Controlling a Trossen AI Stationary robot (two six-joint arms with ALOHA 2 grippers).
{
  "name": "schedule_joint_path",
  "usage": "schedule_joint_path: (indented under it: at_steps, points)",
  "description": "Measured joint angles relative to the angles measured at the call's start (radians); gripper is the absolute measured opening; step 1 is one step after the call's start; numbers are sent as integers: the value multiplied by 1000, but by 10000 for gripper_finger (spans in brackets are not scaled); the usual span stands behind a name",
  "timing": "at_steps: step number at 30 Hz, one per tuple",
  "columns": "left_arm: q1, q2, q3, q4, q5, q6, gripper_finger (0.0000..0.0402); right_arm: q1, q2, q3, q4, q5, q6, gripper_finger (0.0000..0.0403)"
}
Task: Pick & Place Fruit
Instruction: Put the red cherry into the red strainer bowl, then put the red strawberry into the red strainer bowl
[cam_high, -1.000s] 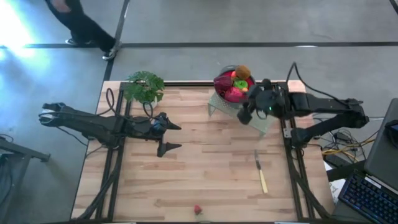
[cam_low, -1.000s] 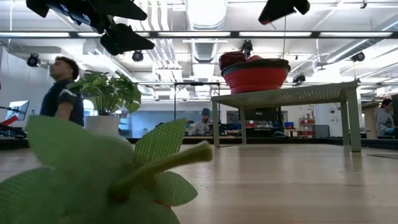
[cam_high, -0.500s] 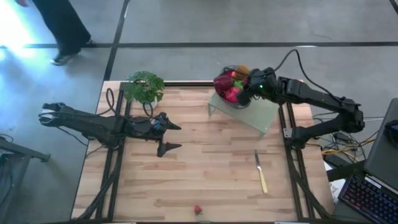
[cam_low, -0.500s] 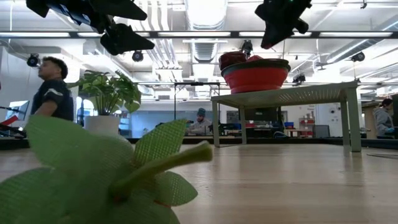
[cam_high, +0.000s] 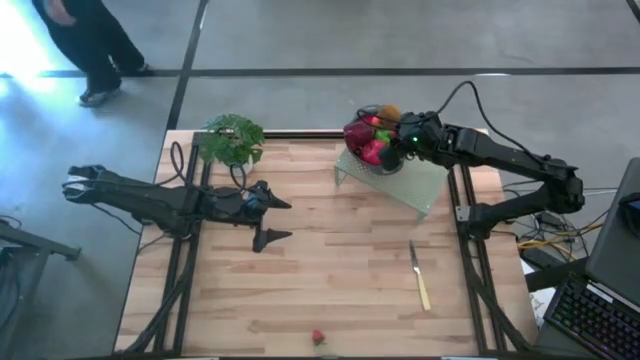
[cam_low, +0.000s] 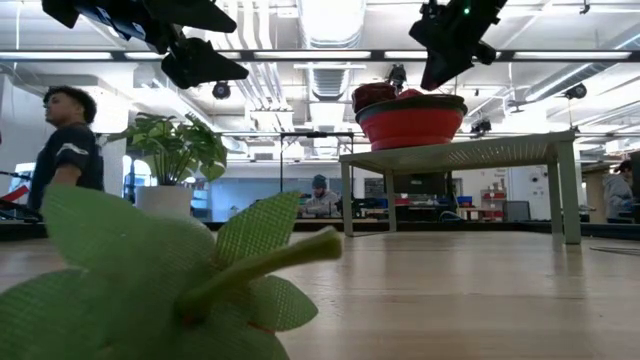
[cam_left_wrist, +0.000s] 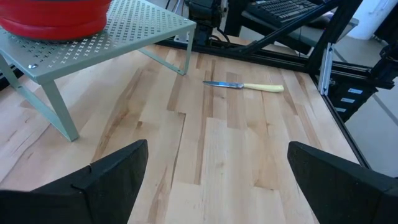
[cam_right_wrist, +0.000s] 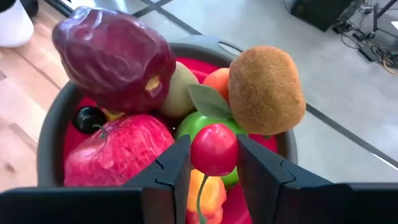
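A grey-rimmed red bowl (cam_high: 352, 150) heaped with fruit stands on a pale green perforated stand (cam_high: 425, 192) at the table's far right. In it lie a maroon plum-like piece (cam_right_wrist: 115, 59), a brown kiwi (cam_right_wrist: 267, 90), a red apple (cam_right_wrist: 118, 152) and a green apple (cam_right_wrist: 194, 124). My right gripper (cam_right_wrist: 214, 163) hovers over the bowl, shut on a small round red fruit (cam_right_wrist: 214, 148). A strawberry (cam_high: 318, 338) lies at the table's near edge. My left gripper (cam_high: 289, 220) waits open at mid-left with nothing between its fingers. My right gripper pinches the small red fruit by its two sides (cam_right_wrist: 198, 152) between the two fingers. The fingers slant down toward the bowl from the table's right. The fruit is just above the piled fruit, its green stem (cam_right_wrist: 200, 202) hanging below; whether it touches the green apple I cannot tell.
A pale-handled knife (cam_high: 420, 280) lies on the wood right of centre. A leafy potted plant (cam_high: 232, 140) stands at the far edge, left of the stand. A person (cam_low: 68, 135) walks in the room beyond the table.
My right gripper has swung from above the stand's near part toward the table's far edge and sunk a little, turning as it went, and now hangs over the bowl. The person beyond the table has walked on.
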Motion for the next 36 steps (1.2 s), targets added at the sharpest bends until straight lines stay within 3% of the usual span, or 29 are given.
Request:
schedule_joint_path:
  at_steps: [18,25,36]
  points:
    - [0,0,0,0,0,0,392,-12,39,34,7,-29,3,210]
    - [0,0,0,0,0,0,392,56,37,102,10,-201,-10,192]
    - [0,0,0,11,-7,29,392,317,37,174,-93,-188,10,148]
